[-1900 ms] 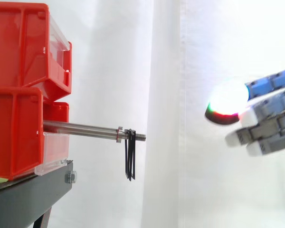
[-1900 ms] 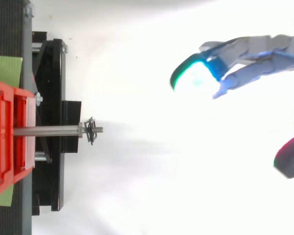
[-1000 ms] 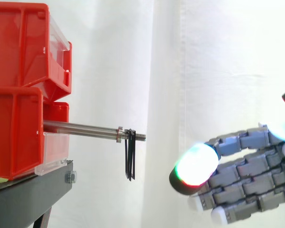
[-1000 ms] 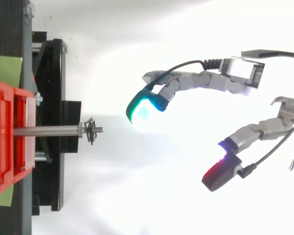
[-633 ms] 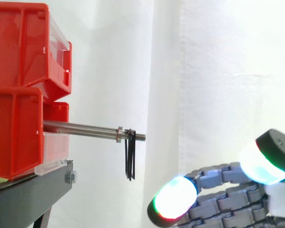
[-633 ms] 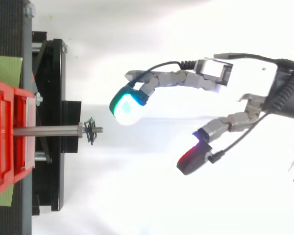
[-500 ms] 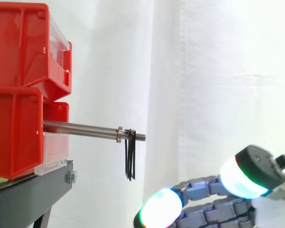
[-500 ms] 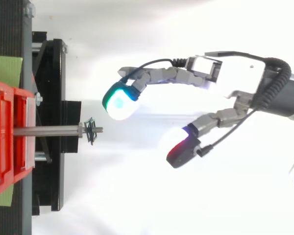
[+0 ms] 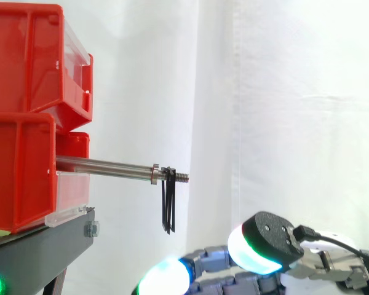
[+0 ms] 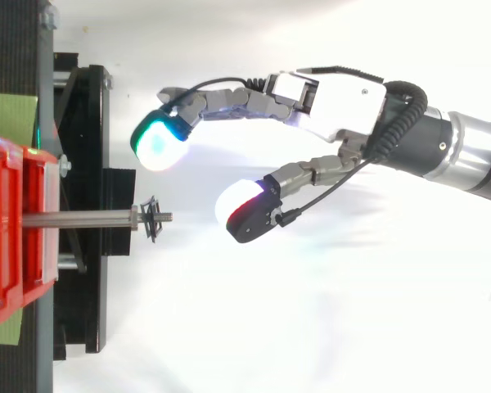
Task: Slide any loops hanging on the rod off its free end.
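A steel rod (image 9: pixel 104 166) sticks out to the right from the red bins (image 9: pixel 24 123). Near its threaded free end hang thin black loops (image 9: pixel 168 203), seen from above as a small dark tangle (image 10: pixel 151 219). My hand (image 10: pixel 335 102) is open, fingers stretched toward the rod and thumb spread apart. In the side view the hand (image 9: pixel 264 258) sits low, below and right of the loops. From above, the fingers (image 10: pixel 159 139) reach past the rod's tip on one side, and the thumb (image 10: pixel 250 213) is just right of the tip. Nothing is held.
The red bins (image 10: pixel 12 237) rest on a black stand (image 9: pixel 43 252) at the left. A white curtain (image 9: pixel 283 123) hangs behind. A green patch (image 10: pixel 8 119) lies on the stand beside the bins.
My hand has moved left toward the rod's free end and dropped lower in the side view. The loops have stayed in place on the rod.
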You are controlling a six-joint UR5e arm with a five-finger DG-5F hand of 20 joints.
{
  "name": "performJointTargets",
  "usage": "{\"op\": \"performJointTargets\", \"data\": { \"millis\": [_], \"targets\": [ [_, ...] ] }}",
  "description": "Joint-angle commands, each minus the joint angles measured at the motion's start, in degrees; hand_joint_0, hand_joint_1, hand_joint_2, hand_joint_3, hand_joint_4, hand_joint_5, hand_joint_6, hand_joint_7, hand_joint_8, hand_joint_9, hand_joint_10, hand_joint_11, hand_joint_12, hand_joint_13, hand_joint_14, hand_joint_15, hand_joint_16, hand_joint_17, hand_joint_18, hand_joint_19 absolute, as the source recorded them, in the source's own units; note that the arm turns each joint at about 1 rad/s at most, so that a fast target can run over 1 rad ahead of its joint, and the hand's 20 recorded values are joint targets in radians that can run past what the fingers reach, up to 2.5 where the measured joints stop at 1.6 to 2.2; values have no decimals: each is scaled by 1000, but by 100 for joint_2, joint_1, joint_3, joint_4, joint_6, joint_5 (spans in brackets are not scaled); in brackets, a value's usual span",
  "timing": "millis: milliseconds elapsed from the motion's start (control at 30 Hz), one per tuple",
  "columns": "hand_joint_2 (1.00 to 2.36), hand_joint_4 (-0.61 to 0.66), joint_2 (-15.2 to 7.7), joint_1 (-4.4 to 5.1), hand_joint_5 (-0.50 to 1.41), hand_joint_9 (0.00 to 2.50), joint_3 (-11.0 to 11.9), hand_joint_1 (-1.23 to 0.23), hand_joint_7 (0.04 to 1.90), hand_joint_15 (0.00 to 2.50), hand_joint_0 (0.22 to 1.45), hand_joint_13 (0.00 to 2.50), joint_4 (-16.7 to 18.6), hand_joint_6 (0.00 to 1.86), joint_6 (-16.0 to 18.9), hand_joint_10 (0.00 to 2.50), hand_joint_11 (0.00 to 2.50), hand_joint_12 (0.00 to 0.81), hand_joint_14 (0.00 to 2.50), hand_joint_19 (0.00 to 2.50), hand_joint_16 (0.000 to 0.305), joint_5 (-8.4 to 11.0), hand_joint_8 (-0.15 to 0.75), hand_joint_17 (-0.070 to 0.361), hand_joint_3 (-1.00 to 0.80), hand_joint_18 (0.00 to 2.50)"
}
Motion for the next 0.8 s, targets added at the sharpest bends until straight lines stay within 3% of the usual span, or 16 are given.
{"op": "performJointTargets", "data": {
  "millis": [0,100,200,333,767],
  "targets": [
    [1000,205,-1,-5,-250,136,9,-642,678,0,487,289,319,502,-391,0,0,347,0,104,52,-21,260,117,-500,322],
    [1000,207,-10,-5,-248,146,9,-638,683,0,489,299,407,502,-610,0,0,346,0,103,52,-64,260,117,-500,329],
    [1000,208,-1,13,-247,150,9,-630,680,0,492,306,557,502,-883,0,0,346,0,114,52,-267,259,117,-500,339],
    [1000,209,-1,30,-245,162,9,-618,682,0,495,317,653,502,-997,0,0,344,0,133,52,-425,259,116,-500,343],
    [1000,212,-37,-5,-238,193,9,-604,686,0,507,344,662,502,-980,0,0,344,0,159,51,-381,261,115,-500,380]
  ]
}}
